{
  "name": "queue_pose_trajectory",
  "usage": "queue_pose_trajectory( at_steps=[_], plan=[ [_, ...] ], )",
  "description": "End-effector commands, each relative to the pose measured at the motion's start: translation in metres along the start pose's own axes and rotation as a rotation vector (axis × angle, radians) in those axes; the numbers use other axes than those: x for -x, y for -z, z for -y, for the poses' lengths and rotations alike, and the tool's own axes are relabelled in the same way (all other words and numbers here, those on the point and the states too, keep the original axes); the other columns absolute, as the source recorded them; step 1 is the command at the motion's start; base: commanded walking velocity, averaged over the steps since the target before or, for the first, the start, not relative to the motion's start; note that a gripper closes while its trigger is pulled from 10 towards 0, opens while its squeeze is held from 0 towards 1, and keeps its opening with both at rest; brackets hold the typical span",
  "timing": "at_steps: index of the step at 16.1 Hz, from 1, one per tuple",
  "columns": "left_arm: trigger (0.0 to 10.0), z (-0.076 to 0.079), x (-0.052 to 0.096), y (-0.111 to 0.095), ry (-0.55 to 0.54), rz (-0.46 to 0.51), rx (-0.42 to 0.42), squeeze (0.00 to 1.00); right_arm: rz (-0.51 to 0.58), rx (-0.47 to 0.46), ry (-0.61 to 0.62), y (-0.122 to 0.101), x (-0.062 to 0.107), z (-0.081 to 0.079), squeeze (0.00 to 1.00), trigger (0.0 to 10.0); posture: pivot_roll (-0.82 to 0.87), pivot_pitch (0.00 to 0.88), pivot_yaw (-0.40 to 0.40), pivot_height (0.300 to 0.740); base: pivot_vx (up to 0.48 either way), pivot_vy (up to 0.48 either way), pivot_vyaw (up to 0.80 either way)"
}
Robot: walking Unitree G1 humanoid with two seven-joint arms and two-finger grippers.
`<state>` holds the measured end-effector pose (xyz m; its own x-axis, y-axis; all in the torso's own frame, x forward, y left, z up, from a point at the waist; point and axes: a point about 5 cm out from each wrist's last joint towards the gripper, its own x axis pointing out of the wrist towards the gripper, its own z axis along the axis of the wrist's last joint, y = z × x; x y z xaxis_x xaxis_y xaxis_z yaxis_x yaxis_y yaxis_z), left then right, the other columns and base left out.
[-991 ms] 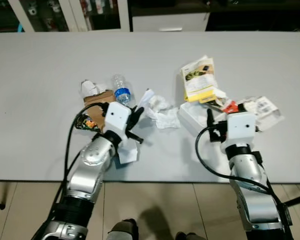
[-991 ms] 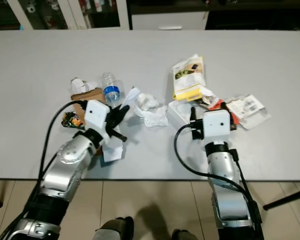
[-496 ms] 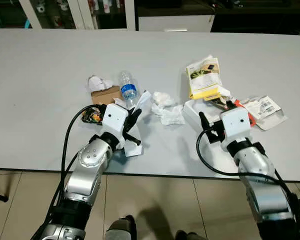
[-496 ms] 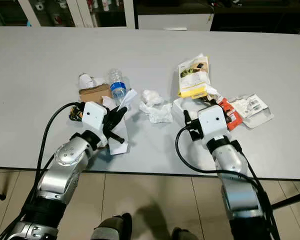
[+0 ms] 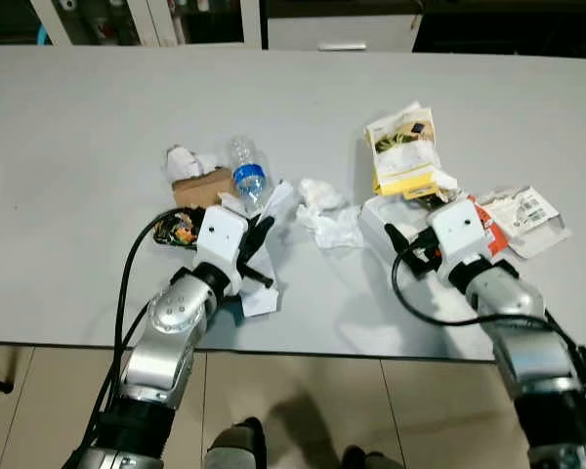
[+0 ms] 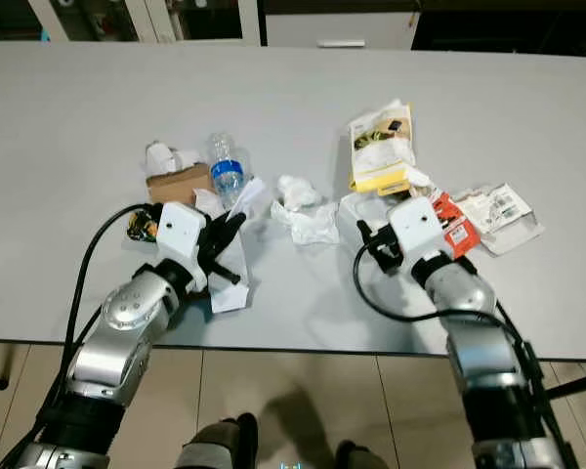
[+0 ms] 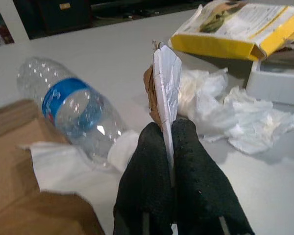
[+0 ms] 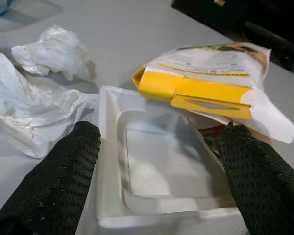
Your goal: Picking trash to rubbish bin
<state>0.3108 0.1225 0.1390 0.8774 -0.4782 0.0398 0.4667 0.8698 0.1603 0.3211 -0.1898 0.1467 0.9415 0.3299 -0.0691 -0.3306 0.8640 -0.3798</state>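
A long grey table (image 5: pixel 98 127) carries a scatter of trash. The largest piece is a yellow and white carton (image 5: pixel 402 151) printed with a picture and small lines of text too fine to read. Just in front of it lies a white foam tray (image 8: pixel 157 171), and the right gripper (image 8: pixel 159 181) hovers over it with its fingers (image 8: pixel 63 171) spread wide to either side, holding nothing. Right of the tray lie a red packet (image 5: pixel 488 217) and a clear wrapper with print (image 5: pixel 529 210), both illegible. Crumpled white tissues (image 5: pixel 330 210) sit mid-table. A clear plastic bottle (image 7: pixel 71 110) lies on its side with a blue label whose writing cannot be made out, beside a brown cardboard piece (image 5: pixel 200 186). The left gripper (image 7: pixel 167 142) is clamped tight on a flat white paper scrap (image 7: pixel 165 83), brown along one edge.
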Motion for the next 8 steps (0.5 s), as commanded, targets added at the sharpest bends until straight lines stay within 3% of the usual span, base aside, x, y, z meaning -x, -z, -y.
queue_pose_trajectory(
  at_steps=[1, 8],
  plan=[
    [10.0, 0.000, 0.002, -0.001, 0.006, -0.002, -0.002, 0.00, -0.011, -0.007, -0.027, 0.004, 0.000, 0.003, 0.00, 10.0, 0.27, 0.227, 0.007, 0.740, 0.000, 0.000, 0.00],
    [10.0, 0.002, 0.003, -0.001, 0.008, -0.015, 0.000, 0.00, -0.059, -0.044, -0.146, 0.019, -0.006, 0.002, 0.00, 10.0, 0.27, 0.230, 0.003, 0.740, 0.000, 0.000, 0.00]
  ],
)
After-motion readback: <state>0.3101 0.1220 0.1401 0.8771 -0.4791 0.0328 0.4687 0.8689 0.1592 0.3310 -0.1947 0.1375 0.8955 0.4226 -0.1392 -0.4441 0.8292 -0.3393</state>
